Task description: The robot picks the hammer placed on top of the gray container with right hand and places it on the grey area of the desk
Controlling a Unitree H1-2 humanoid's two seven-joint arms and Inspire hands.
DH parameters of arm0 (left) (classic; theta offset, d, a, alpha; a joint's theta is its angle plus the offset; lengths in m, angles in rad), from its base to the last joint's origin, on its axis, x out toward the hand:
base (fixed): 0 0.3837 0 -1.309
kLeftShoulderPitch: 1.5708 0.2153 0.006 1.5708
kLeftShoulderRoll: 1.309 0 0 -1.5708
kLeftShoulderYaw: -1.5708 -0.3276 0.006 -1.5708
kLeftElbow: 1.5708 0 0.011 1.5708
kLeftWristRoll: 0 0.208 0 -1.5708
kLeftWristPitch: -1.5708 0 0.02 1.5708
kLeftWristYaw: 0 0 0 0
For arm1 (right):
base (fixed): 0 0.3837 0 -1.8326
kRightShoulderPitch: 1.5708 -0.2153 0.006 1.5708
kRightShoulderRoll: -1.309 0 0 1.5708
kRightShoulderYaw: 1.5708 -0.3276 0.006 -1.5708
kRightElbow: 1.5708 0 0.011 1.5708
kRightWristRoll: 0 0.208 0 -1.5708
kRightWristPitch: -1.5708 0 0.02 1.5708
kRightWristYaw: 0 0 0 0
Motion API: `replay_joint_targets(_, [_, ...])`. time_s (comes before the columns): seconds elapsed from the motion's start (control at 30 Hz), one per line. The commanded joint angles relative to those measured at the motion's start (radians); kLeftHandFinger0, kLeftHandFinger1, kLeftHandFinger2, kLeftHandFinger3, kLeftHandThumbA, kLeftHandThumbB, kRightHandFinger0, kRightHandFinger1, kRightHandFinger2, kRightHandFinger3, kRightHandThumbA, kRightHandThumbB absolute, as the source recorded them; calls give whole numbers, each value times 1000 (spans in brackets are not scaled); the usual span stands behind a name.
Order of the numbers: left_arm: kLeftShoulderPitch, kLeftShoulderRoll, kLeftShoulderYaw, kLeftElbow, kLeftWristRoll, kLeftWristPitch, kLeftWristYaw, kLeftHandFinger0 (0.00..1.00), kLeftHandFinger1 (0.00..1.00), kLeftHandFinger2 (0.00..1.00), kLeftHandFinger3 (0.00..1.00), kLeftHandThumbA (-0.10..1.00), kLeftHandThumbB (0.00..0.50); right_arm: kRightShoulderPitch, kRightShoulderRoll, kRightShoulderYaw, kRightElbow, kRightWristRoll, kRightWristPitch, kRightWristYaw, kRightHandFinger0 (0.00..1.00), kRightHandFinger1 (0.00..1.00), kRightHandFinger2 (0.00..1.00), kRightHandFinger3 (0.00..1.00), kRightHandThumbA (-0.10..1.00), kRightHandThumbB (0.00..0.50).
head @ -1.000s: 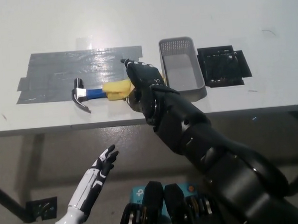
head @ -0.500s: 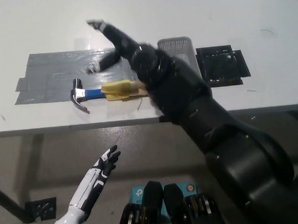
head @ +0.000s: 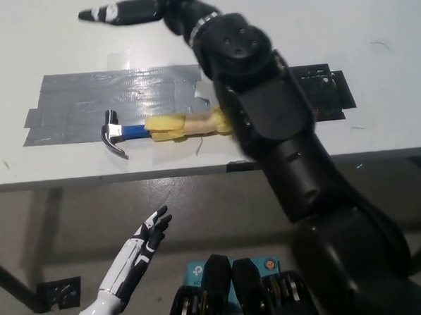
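One second ago the right hand (head: pixel 128 10) was at the yellow end of the hammer (head: pixel 156 128); now it is raised well above and beyond it, fingers stretched out flat and holding nothing. The hammer lies where it was, head on the grey tape (head: pixel 102 107), handle running off the tape's right edge onto the desk (head: pixel 42 39). The black arm now covers the grey container completely, and part of the black mat (head: pixel 330 91). The left hand (head: pixel 147 235) hangs below the desk edge, fingers apart.

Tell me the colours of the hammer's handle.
In the head view, the hammer has a blue shaft near its dark metal head and a yellow grip.
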Motion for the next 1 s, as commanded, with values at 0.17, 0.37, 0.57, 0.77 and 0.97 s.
replay_joint_targets(0.17, [-159,14,41,33,-25,8,-7,1000,1000,1000,1000,1000,138,270,-266,-118,-1161,393,239,141,1000,1000,1000,1000,1000,446])
replay_joint_targets(0.37, [-236,14,52,76,-43,14,-10,1000,1000,1000,1000,1000,125,532,-368,-190,-1408,521,188,91,1000,1000,1000,1000,1000,434])
replay_joint_targets(0.57, [-250,11,56,91,-46,8,-6,1000,1000,1000,1000,1000,123,736,-413,-244,-1473,652,56,42,1000,1000,1000,1000,1000,429])
replay_joint_targets(0.77, [-207,9,57,80,-53,-1,-3,1000,1000,1000,1000,1000,120,926,-300,-185,-1394,529,-54,28,1000,1000,1000,1000,1000,377])
replay_joint_targets(0.97, [-122,12,55,57,-56,-14,-7,1000,1000,1000,1000,1000,115,1097,-209,-69,-1127,324,-193,53,1000,1000,1000,1000,1000,313])
